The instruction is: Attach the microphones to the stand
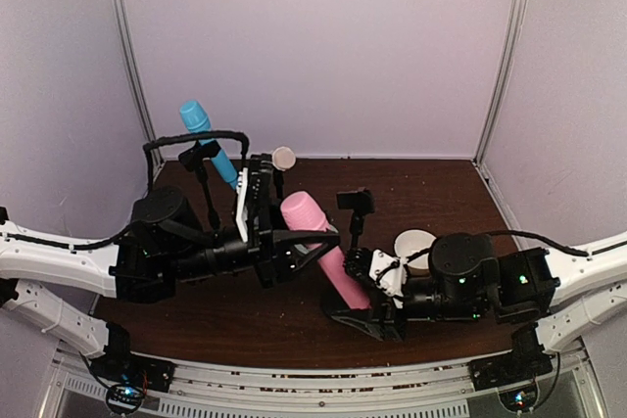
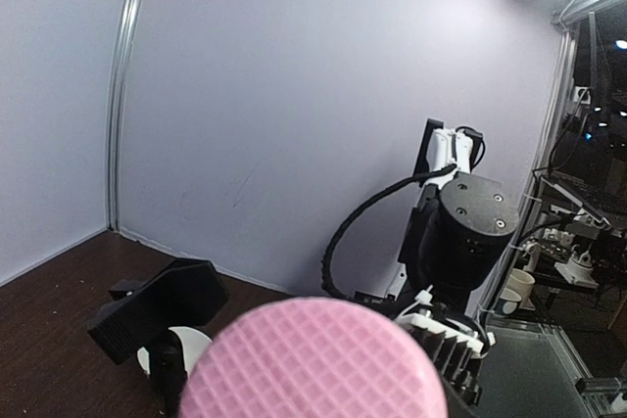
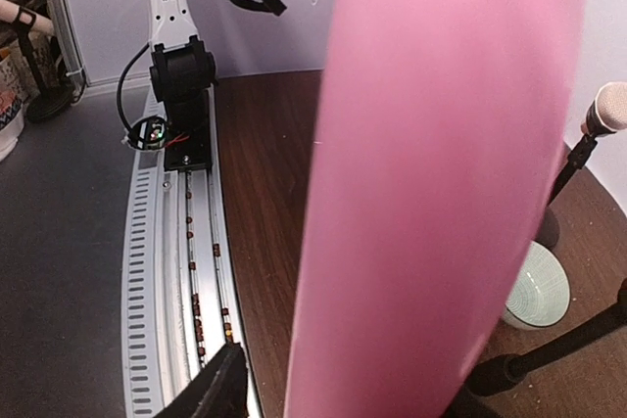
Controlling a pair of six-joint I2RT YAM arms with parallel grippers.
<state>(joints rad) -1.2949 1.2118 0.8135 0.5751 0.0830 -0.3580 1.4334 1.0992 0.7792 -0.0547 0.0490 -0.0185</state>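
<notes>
Left gripper [image 1: 312, 242] gripping pink microphone [image 1: 304, 210], mid table [image 1: 436, 198]

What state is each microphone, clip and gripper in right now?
Pink microphone: unmounted, tilted.
Blue microphone: mounted, tilted.
Cream microphone: mounted.
Middle clip: empty.
Left gripper: shut on pink microphone.
Right gripper: open, around the pink microphone's tail.

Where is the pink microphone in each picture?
Top external: slim pink plastic microphone, tilted, in the centre.
Left wrist: its textured head, bottom centre.
Right wrist: its smooth shaft fills centre and right.
Shared landmark: dark brown wooden table, in all three.
</notes>
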